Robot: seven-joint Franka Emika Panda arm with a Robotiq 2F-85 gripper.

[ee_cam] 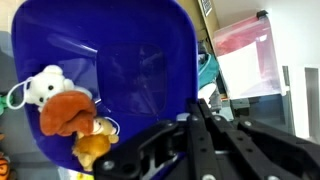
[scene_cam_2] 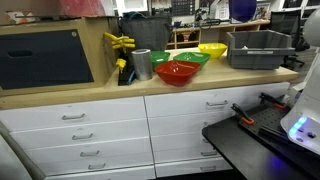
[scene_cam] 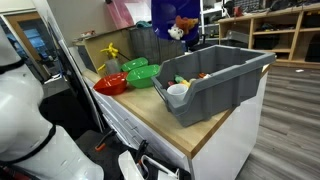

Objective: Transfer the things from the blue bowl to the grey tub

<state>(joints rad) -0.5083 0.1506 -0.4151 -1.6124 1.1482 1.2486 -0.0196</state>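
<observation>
Currently:
1. The gripper (ee_cam: 200, 118) has its fingers pinched together on the rim of the blue bowl (ee_cam: 110, 60). The wrist view shows them meeting at the bowl's edge, so the whole bowl is being carried rather than single pieces
2. The bowl is up in the air, well above the counter (scene_cam: 150, 118). In an exterior view the bowl (scene_cam_2: 243, 8) hangs at the top of frame above the grey tub (scene_cam_2: 260, 48). I can't tell whether it is squarely over the tub or just off it
3. The small toys (ee_cam: 65, 112) (one white, one orange, one yellowish) are all inside the bowl, bunched against one wall. That suggests the bowl is tilted and the load has slid to its low side
4. My read on the rim grip: it leaves the mouth free, so everything can go out in one pour instead of several picks
5. The tub sits at the right end of the counter, open-topped and wide, so it's a forgiving target. It already holds a white cup-like item and something coloured that I can't identify
6. The green bowl (scene_cam: 143, 72), red bowl (scene_cam: 110, 85) and yellow bowl (scene_cam_2: 212, 50) sit left of the tub, clear of the pour. The slatted crate (scene_cam: 140, 45) is on the far side
7. Judgement: mid-transfer, nothing tipped yet. Next it needs the rim over the tub, then more tilt. The risks are the thin rim pinch slipping or toys bouncing over the wall
</observation>
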